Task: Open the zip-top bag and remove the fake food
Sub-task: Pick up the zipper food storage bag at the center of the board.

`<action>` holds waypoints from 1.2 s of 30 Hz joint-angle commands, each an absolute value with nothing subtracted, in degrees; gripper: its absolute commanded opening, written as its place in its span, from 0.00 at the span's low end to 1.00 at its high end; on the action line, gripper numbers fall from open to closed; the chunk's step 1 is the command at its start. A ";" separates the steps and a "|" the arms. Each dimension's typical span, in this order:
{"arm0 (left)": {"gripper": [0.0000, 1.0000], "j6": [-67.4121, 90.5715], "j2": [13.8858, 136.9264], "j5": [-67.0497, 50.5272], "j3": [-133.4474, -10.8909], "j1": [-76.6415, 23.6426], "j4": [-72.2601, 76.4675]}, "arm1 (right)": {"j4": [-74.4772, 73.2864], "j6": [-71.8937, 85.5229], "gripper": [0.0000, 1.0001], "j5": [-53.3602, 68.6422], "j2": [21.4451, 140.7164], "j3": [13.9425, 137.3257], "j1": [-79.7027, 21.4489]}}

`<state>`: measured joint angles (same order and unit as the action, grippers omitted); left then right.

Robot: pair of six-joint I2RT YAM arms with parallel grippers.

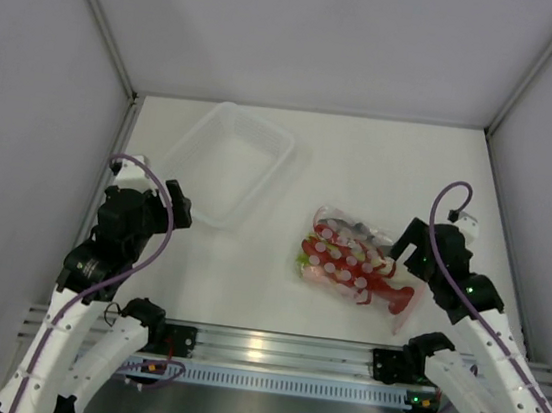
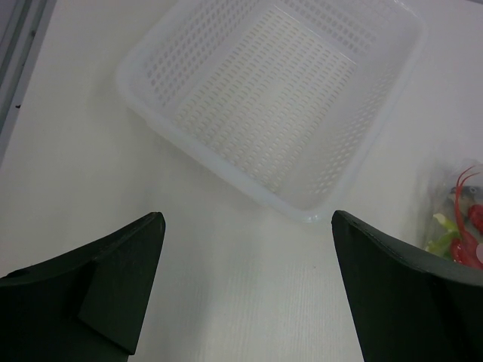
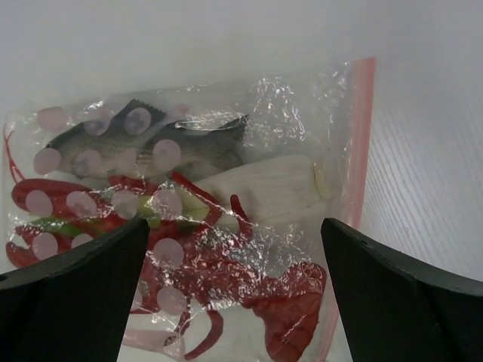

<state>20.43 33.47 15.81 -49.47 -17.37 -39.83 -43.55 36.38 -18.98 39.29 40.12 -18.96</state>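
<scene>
The zip-top bag [image 1: 350, 256] lies flat on the white table, right of centre, with pale pink dots on it. In the right wrist view the bag [image 3: 294, 113] fills the frame and its pink zip strip [image 3: 361, 151] runs down its right edge. The fake food is inside: a red lobster [image 3: 290, 305], a grey fish [image 3: 192, 147] and a green-and-white leek [image 3: 264, 188]. My right gripper [image 3: 234, 226] hovers open over the bag, holding nothing; from above, the right gripper [image 1: 404, 244] is at the bag's right side. My left gripper [image 2: 247, 226] is open over bare table, near the tray's front corner.
A clear perforated rectangular tray [image 1: 285, 147] stands left of centre, towards the back, with nothing in it; its near rim [image 2: 226, 170] is just ahead of my left fingers. White walls close in the table at the left, right and back. A metal rail runs along the near edge.
</scene>
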 commanded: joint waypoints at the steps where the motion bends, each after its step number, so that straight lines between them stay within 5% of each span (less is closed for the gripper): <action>1: 0.98 20.65 32.70 15.21 -49.31 -17.75 -36.56 | -35.43 44.99 0.99 -21.08 38.94 35.44 -19.42; 13: 0.98 20.57 32.61 15.03 -49.13 -19.07 -36.65 | -25.15 58.27 0.98 -24.71 41.13 18.03 -16.61; 19: 0.98 20.48 32.43 15.29 -49.04 -19.34 -36.74 | -16.62 55.64 0.55 -20.48 43.24 13.72 -16.44; 23: 0.98 20.48 33.05 15.20 -49.13 -19.34 -36.65 | -14.77 49.94 0.34 -20.22 41.31 14.32 -16.52; 26: 0.98 20.39 33.92 15.12 -49.13 -19.25 -36.65 | -13.98 44.50 0.27 -19.78 41.57 16.25 -16.61; 29: 0.98 20.39 34.63 15.12 -49.31 -19.25 -36.56 | -12.49 37.55 0.07 -16.53 43.24 19.94 -16.61; 36: 0.98 20.48 36.91 13.36 -50.01 -19.25 -36.56 | -9.41 23.93 0.00 -8.62 47.19 25.92 -17.49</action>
<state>20.45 35.97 14.41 -49.34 -19.09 -39.81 -11.68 33.50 -12.43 46.28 22.28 -17.15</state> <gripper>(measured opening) 0.982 0.289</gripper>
